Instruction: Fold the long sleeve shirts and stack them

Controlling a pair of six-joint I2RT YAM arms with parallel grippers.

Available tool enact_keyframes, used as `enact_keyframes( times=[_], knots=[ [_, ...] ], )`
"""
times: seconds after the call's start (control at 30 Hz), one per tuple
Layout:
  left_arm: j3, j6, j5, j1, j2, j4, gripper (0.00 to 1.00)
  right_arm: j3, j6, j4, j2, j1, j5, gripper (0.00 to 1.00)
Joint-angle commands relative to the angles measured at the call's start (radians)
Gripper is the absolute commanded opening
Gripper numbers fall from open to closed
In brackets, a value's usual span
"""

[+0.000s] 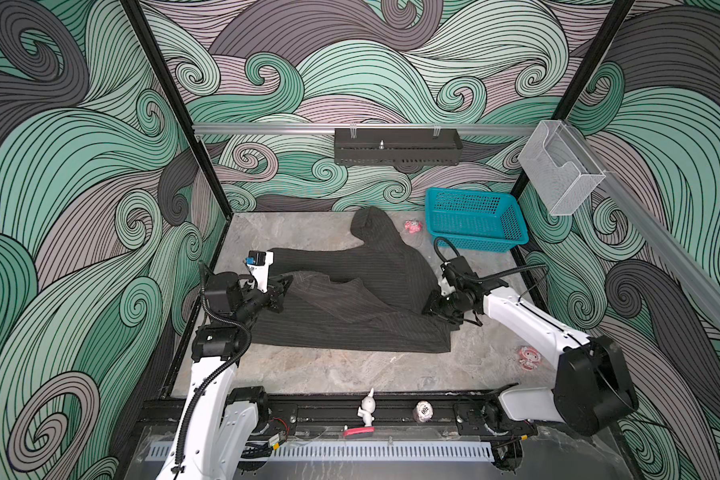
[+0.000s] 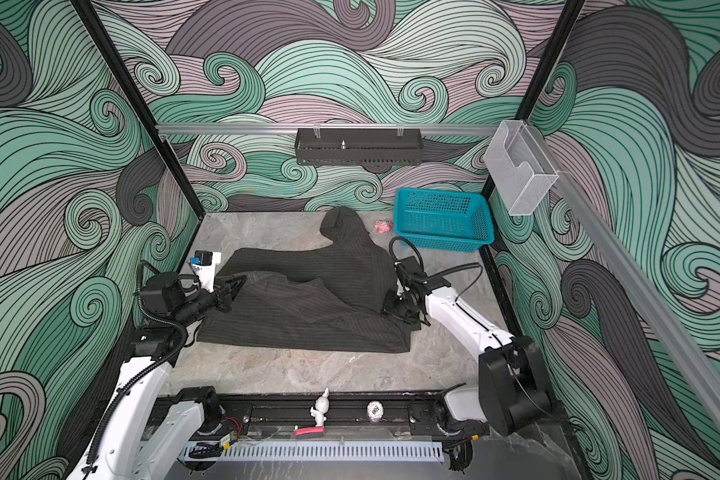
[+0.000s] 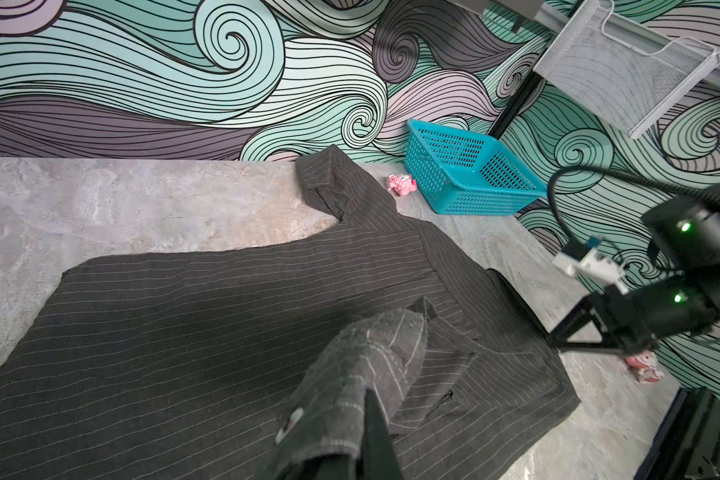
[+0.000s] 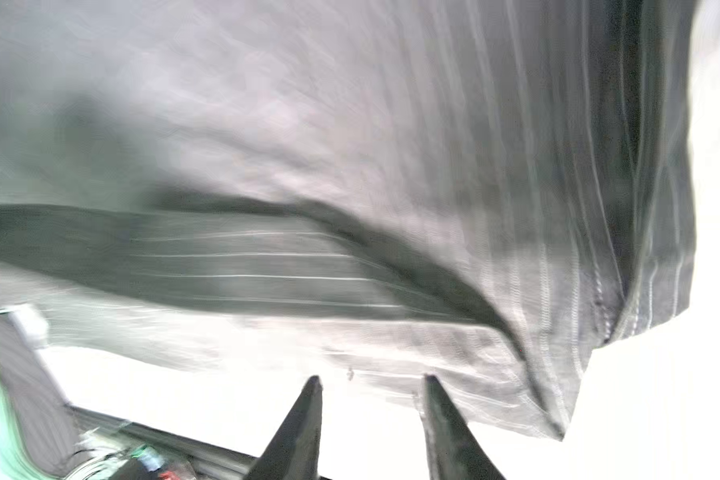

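One dark pinstriped long sleeve shirt [image 1: 371,270] [image 2: 308,307] lies spread across the middle of the table, with one sleeve reaching toward the back wall. My left gripper [image 1: 281,286] [image 2: 235,286] is at the shirt's left side, shut on the other sleeve's cuff, which drapes over its fingers in the left wrist view [image 3: 366,399]. My right gripper [image 1: 431,305] [image 2: 387,307] sits low at the shirt's right edge. In the right wrist view it [image 4: 373,380] stands open, with the shirt's hem [image 4: 454,374] just past its tips and nothing between them.
A teal basket [image 1: 474,220] [image 3: 466,174] stands at the back right corner with a pink toy [image 1: 412,226] beside it. Another pink toy [image 1: 528,357] lies under the right arm. A white figurine [image 1: 366,409] stands on the front rail. A wire tray [image 1: 558,166] hangs on the right wall.
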State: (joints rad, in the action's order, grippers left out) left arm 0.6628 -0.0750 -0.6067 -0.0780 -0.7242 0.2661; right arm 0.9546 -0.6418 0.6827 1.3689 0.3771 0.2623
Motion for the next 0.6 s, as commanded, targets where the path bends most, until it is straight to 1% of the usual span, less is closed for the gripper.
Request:
enact_keyframes(
  times=[0.0,0.07,0.13,0.2,0.27,0.33,0.37,0.43,0.47,0.5,0.57],
  knots=[
    [-0.008,-0.006,-0.037,-0.004,0.016,0.032,0.00,0.120,0.032,0.039,0.071,0.011,0.006,0.46],
    [-0.008,-0.005,-0.041,-0.003,0.021,0.045,0.00,0.188,0.040,0.030,0.171,0.016,0.023,0.50],
    [-0.005,-0.004,-0.053,-0.003,0.028,0.054,0.00,0.241,0.047,0.001,0.260,0.031,0.066,0.54],
    [-0.005,-0.003,-0.065,-0.003,0.030,0.055,0.00,0.294,0.076,-0.040,0.318,0.062,0.113,0.58],
    [-0.008,-0.001,-0.081,-0.002,0.026,0.050,0.00,0.343,0.122,-0.069,0.343,0.098,0.126,0.61],
    [-0.018,-0.012,-0.106,0.001,0.020,0.022,0.00,0.346,0.203,-0.144,0.328,0.137,0.139,0.63],
    [-0.024,-0.020,-0.116,0.003,0.016,0.007,0.00,0.329,0.257,-0.185,0.306,0.155,0.124,0.63],
    [-0.041,-0.039,-0.122,0.004,0.001,-0.020,0.00,0.244,0.384,-0.308,0.227,0.200,0.050,0.63],
    [-0.042,-0.041,-0.120,0.005,-0.008,-0.012,0.00,0.204,0.414,-0.368,0.196,0.208,0.026,0.63],
    [-0.037,-0.041,-0.110,0.007,-0.020,0.010,0.00,0.174,0.435,-0.395,0.172,0.206,0.015,0.63],
    [-0.021,-0.048,-0.061,0.006,-0.041,0.067,0.00,0.169,0.474,-0.369,0.163,0.199,-0.002,0.64]
  ],
)
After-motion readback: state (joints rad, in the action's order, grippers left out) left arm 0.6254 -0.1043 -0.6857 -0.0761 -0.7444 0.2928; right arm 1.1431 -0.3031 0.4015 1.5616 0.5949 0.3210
